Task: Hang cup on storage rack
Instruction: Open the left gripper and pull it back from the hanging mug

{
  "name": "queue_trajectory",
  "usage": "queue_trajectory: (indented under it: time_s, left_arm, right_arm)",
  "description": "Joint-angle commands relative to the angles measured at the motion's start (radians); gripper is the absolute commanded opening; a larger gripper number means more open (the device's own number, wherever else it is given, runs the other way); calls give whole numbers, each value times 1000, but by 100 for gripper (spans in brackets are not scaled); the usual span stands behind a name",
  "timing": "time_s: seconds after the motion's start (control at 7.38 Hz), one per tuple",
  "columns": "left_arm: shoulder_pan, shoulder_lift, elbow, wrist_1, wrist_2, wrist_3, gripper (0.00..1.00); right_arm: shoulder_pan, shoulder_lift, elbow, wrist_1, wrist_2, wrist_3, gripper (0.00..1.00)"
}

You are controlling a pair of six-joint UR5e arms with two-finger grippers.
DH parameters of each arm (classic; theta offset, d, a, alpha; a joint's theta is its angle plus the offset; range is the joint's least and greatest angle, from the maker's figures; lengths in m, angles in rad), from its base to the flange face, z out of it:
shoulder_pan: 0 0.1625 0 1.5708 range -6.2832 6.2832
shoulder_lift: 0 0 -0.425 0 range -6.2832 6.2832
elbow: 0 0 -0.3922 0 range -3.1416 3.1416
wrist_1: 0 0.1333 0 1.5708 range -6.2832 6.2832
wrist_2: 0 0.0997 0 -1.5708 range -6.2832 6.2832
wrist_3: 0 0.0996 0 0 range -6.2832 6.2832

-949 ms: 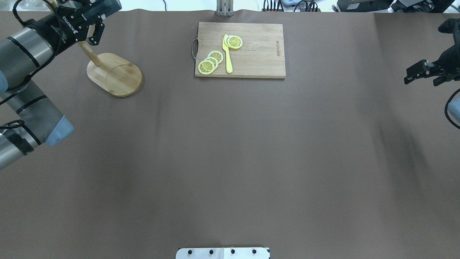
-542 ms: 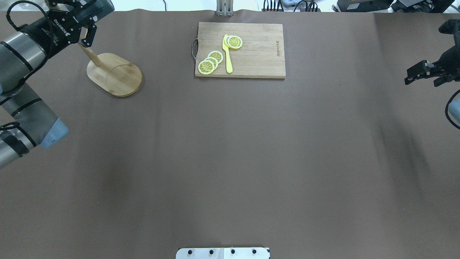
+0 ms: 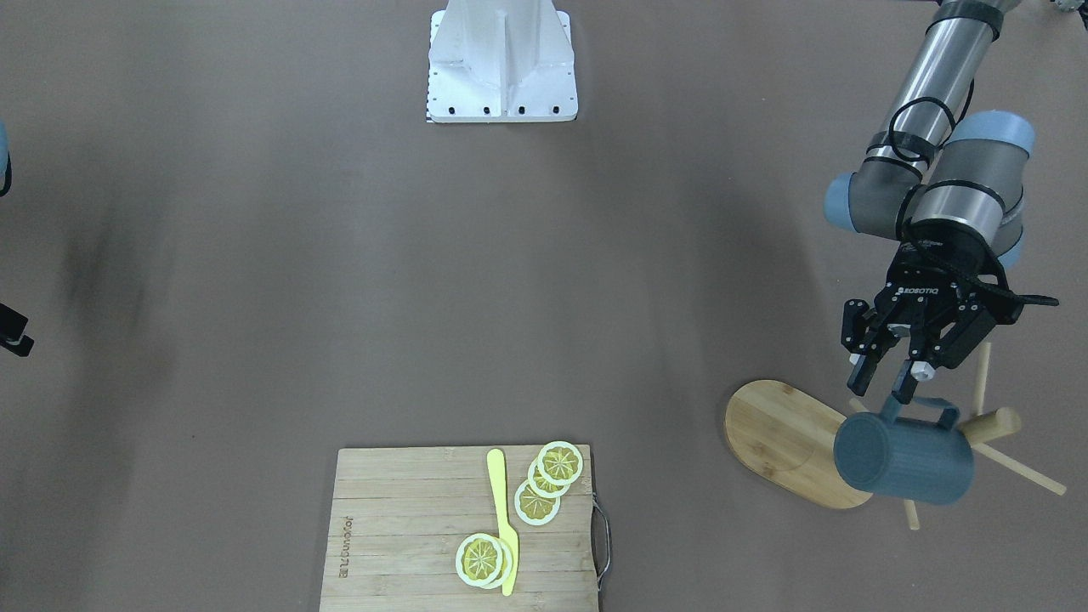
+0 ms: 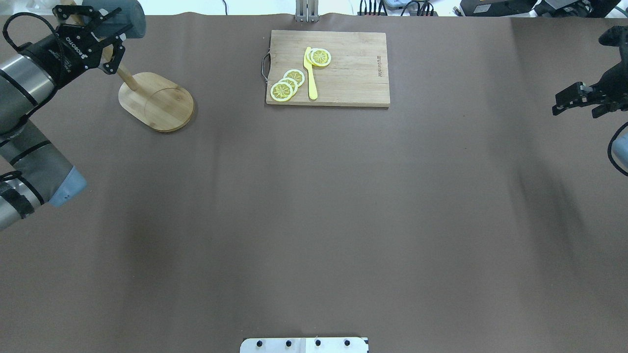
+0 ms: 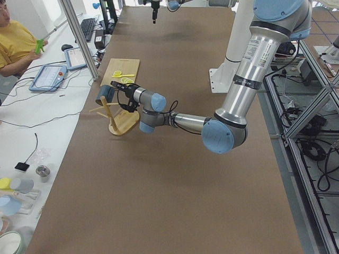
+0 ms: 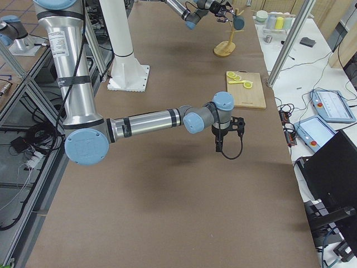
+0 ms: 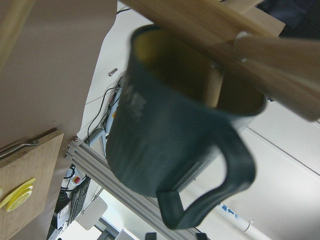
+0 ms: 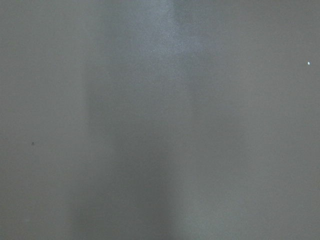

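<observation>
Near edge: white mount plate (image 4: 304,344) flat on the brown bench (image 4: 314,220), mid-width.

Further out, robot's right side: right tool (image 6: 217,145) hanging over bare bench, pointing down, touching nothing. Fingers wide apart. Right wrist view: blank bench surface only.

Further again, robot's left side: storage rack (image 4: 157,100), oval bamboo base flat on bench, round post (image 3: 990,425) rising from the end of the base furthest from the robot, thin pegs sticking out.

Same depth, mid-bench: wooden cutting board (image 4: 353,73), well apart from the rack, metal handle on the end facing the rack. On it a yellow knife (image 4: 310,73) and lemon slices (image 4: 289,83) in 2 clusters, 1 by each end of the knife.

Far left corner: left tool (image 3: 880,388) fingers partly open, gripping nothing, tips just beside the cup's handle (image 3: 926,414). Contact with handle: can't tell.

Just past it: cup (image 3: 905,459) up on the rack, off the bench, lying on its side, closed bottom toward bench middle, mouth toward the post. Left wrist view: 1 peg running into the yellow mouth, handle loop with nothing through it, white lettering on the wall too blurred to read
</observation>
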Motion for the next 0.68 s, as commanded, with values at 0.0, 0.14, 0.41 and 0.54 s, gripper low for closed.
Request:
queue_trajectory:
  time_s: [0.0,0.14,0.41,0.54]
  left_arm:
    - [-13,19,-4,-8,-41,35,98]
    - [-37,49,-7,-44,-107,97,98]
    - [-79,170,-29,-124,-223,228,98]
    - [-112,218,-46,-124,-323,406,98]
  right_arm:
    - [-1,1,2,0,0,3,100]
    - [-1,2,-1,0,0,0,100]
    - [-1,1,-1,0,0,0,100]
    - [-1,1,-1,0,0,0,100]
